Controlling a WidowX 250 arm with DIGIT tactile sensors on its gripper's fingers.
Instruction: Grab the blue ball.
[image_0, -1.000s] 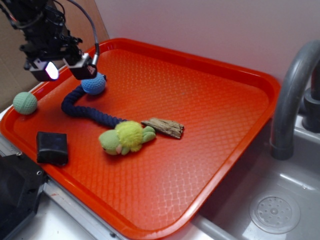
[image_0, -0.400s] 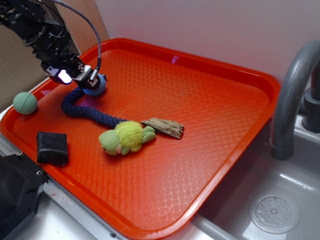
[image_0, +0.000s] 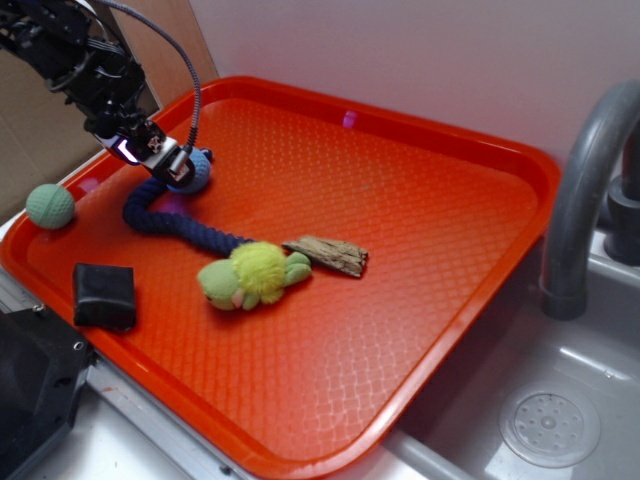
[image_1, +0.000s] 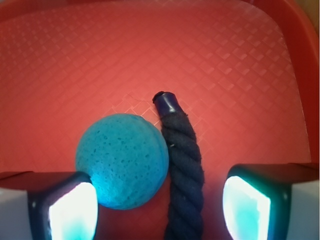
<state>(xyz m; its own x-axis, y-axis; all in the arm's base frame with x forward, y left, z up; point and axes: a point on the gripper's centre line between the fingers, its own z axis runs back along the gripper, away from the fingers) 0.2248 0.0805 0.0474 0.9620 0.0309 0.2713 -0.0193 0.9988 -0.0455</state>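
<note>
Currently my claw stands spread wide, nothing held, its two pads flanking both the blue ball and the navy rope on the orange tray. The ball sits hard against one pad, touching the rope's capped end. In my judgement, closing here risks pinching rope alongside ball; the offset wants correcting.

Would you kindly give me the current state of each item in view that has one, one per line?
gripper: open, fingers either side of ball and rope end
blue ball: resting on the tray, ungrasped, against the rope
navy rope: lying curved on the tray, one end between the fingers
green ball: resting at the tray's left edge
plush toy: lying on the tray
orange tray: flat beside the sink
</note>
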